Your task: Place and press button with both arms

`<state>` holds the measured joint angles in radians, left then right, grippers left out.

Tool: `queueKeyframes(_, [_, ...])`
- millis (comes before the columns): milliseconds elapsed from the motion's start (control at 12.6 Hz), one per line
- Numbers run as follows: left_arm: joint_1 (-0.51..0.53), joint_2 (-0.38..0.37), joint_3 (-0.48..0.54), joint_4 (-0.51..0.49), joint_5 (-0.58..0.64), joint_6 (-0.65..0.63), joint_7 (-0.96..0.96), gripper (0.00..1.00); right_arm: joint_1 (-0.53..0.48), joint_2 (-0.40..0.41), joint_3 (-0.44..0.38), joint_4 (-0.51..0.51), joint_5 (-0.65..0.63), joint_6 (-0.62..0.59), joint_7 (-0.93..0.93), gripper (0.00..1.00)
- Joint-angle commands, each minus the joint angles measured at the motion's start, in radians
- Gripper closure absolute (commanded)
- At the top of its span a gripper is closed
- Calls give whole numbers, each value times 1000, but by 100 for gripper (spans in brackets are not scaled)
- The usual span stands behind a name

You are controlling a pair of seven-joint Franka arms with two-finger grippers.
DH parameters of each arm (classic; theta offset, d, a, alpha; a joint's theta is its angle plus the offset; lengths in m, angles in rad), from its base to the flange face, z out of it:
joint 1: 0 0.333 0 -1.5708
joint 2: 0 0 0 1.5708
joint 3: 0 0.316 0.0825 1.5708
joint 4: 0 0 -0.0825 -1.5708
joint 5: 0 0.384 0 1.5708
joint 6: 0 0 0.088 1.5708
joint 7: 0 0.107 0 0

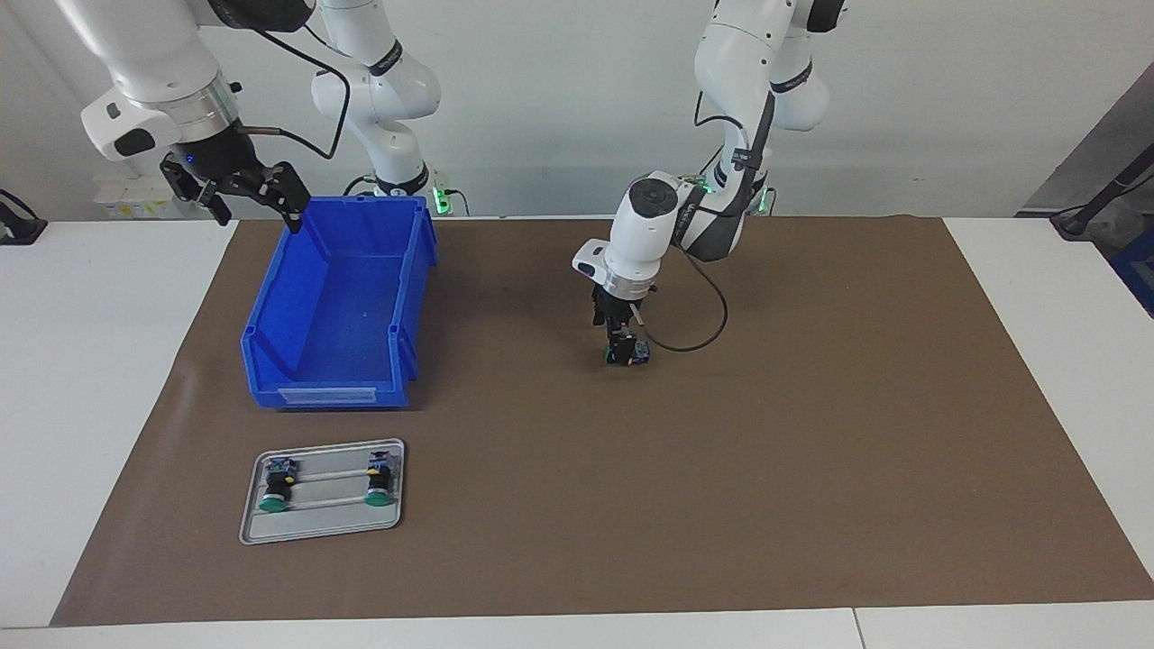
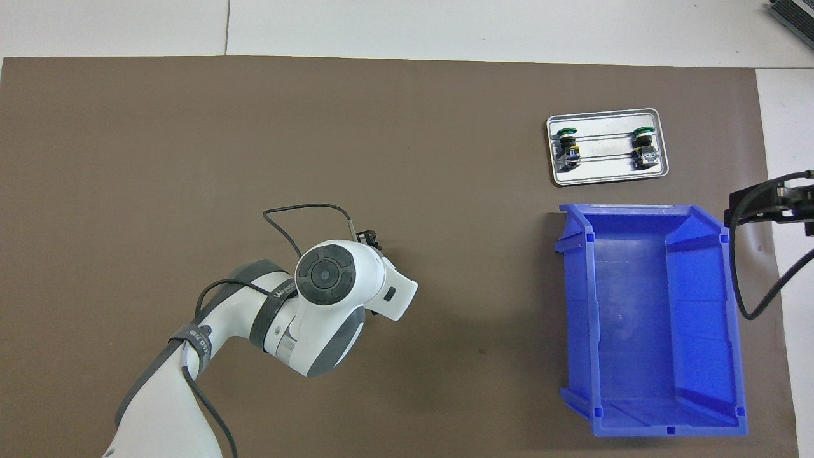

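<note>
Very little writing can be read here. In the overhead view the grey band around the left arm carries white lettering, which is too small and too slanted to make out with any certainty. A second grey strap, lower on the same arm, bears a few white characters that are likewise illegible. The blue bin has a pale label strip along its low front lip, and no text can be read on it. The grey tray shows no markings.
</note>
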<state>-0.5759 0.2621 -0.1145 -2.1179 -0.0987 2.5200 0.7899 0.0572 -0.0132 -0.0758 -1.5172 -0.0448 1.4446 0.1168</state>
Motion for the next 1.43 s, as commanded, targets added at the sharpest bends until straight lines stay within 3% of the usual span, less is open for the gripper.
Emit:
queueKeyframes(0, [-18, -1, 16, -17, -7, 11, -6, 5, -14, -5, 5, -11, 10, -4, -11, 0])
queueKeyframes(955, [-12, 14, 16, -34, -4, 49, 196, 2, -25, -10, 5, -17, 11, -4, -14, 0])
queueKeyframes(1353, [-18, 22, 16, -40, -4, 57, 195, 12, -25, -10, 5, -17, 11, -4, -14, 0])
